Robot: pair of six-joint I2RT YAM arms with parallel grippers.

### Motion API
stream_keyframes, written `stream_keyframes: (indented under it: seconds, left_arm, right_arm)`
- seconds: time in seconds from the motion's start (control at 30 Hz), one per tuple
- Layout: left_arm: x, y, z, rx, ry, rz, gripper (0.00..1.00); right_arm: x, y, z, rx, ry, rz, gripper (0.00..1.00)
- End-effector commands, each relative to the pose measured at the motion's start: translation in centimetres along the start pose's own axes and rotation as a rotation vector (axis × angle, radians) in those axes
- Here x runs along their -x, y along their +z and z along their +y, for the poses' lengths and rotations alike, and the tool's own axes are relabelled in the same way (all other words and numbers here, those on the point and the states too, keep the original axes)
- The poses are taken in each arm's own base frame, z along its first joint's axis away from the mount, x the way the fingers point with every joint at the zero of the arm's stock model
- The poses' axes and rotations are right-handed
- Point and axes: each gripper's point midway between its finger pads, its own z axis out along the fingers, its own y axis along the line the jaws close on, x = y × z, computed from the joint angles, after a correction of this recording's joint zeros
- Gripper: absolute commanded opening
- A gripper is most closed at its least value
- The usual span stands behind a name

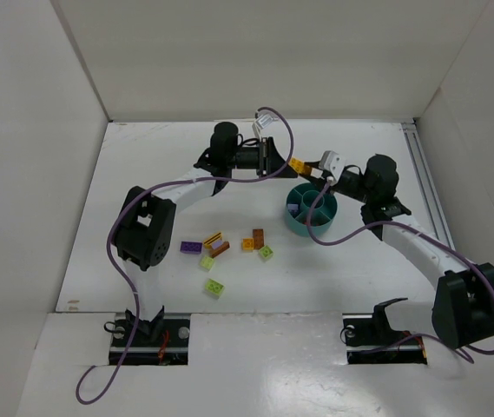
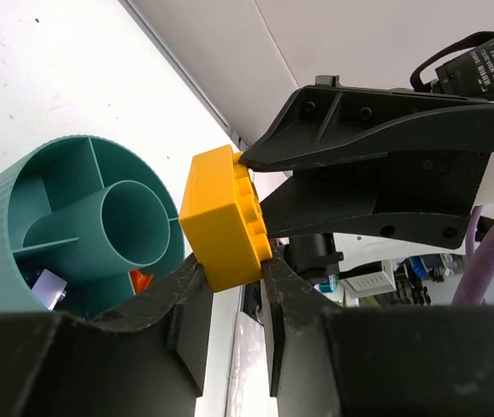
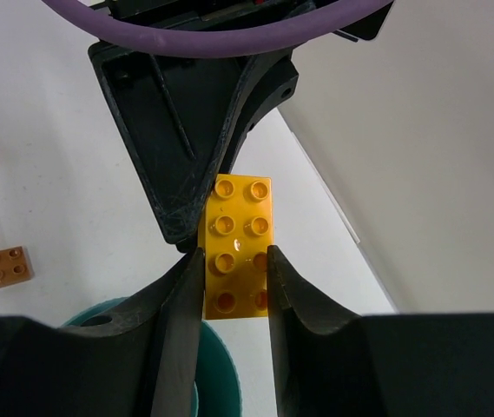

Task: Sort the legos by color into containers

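A yellow brick [image 1: 299, 165] hangs in the air just behind the teal divided bowl [image 1: 313, 228], held from both sides. My left gripper [image 1: 286, 161] is shut on one end of it; in the left wrist view [image 2: 229, 271] the brick [image 2: 225, 217] sits between the fingertips. My right gripper [image 1: 314, 168] is shut on the other end; the right wrist view [image 3: 235, 261] shows the studded brick [image 3: 238, 234] between its fingers. The bowl [image 2: 3, 217] holds a purple brick [image 2: 49, 287] and an orange one [image 2: 141, 280].
Loose bricks lie on the table at front left of the bowl: purple [image 1: 190, 248], a yellow and brown pair [image 1: 216, 242], orange [image 1: 247, 244], brown [image 1: 258, 234], lime ones [image 1: 266, 252] [image 1: 207, 261] [image 1: 216, 287]. White walls enclose the table.
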Motion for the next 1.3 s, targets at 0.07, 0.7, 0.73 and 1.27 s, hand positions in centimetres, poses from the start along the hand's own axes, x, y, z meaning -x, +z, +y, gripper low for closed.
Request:
stream_keyframes:
  seconds: [0.07,0.7,0.73,1.27]
  left_arm:
    - [1.1,0.2,-5.4,-0.127,0.166,-0.011,0.0]
    - [1.6,1.4,4.9,0.489,0.226,-0.007,0.0]
    - [1.9,1.3,4.8,0.497,0.243,-0.007,0.0]
    - [0.1,2.9,7.1,0.594,0.334,0.115,0.0]
  right_arm:
    - [0.3,0.5,2.0,0.083,0.014,-0.038,0.32]
    - [-2.4,-6.5,-4.3,-0.343,0.258,0.191,1.0]
    - [-3.4,-7.9,-5.1,-0.435,0.283,0.24,1.0]
    - [-4.8,-12.2,-6.5,-0.605,0.319,0.358,1.0]
